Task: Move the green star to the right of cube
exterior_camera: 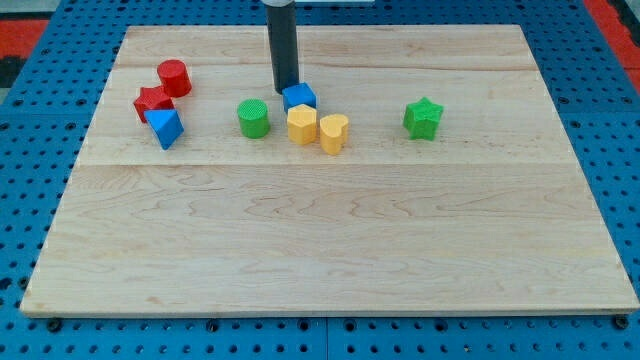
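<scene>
Clearly, the green star (423, 118) sits alone toward the view's right, well apart from the other blocks and already to the right of the blue cube (299, 97). My tip (286, 90) stands far off to the star's left, touching or just beside the cube's far-left edge; it is a bare rod with no jaws, so nothing opens or closes. To shift the star leftward I judge the tip must first travel round to the star's right side. Just near the cube lie a yellow hexagonal block (302, 125) and a yellow heart (334, 132), partly filling the space between.
</scene>
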